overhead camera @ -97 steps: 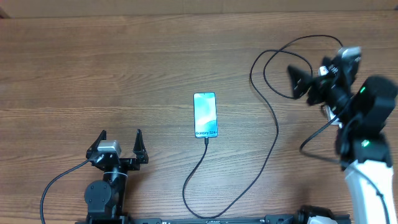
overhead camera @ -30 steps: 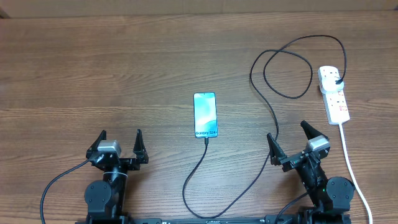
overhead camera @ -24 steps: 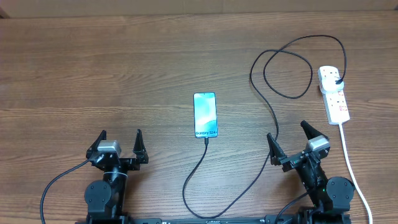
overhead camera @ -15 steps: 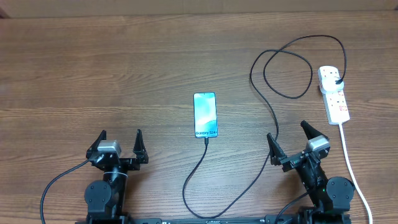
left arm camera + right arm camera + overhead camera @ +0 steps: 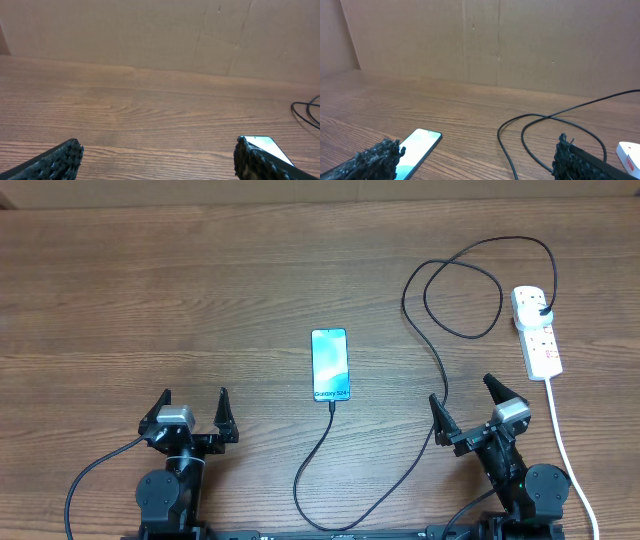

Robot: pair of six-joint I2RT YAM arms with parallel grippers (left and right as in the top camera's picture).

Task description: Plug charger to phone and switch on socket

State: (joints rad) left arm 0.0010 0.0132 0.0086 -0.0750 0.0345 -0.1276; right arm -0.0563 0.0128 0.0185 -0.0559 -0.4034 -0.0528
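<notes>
**A:** What sat nearest the edge of the table (image 5: 150,280)?

**B:** The two arms. The left gripper (image 5: 193,398) was over bare wood with its jaws spread wide and nothing between them. The right gripper (image 5: 461,388) was just as wide apart and also gripped nothing. From the left wrist, its dark fingers (image 5: 60,157) showed only at the bottom corners.

**A:** And the charger (image 5: 443,375)?

**B:** Its thin black cable ran close past the right gripper's inner finger. From overhead I could not tell whether the two touched. Lower down it swept along the near edge and rose between the arms.

**A:** Up to what?

**B:** To the phone (image 5: 330,365), which lay flat near the middle of the table with its screen lit blue-teal. The connector tip (image 5: 331,406) sat in the port at its near end. The right wrist view caught the phone (image 5: 417,145) low on the left.

**A:** Where was the socket (image 5: 537,332)?

**B:** It lay on the far right, well apart from the phone and beyond the right gripper. The white plug (image 5: 541,308) filled a middle outlet. The pinkish-red switches were too small to tell whether they were on or off. The white cord (image 5: 562,440) trailed back toward the near edge.

**A:** And past that?

**B:** The cable lay in a crossing loop on the wood to the left of the socket. In both wrist views a cardboard wall (image 5: 150,30) closed the scene behind it.
</notes>
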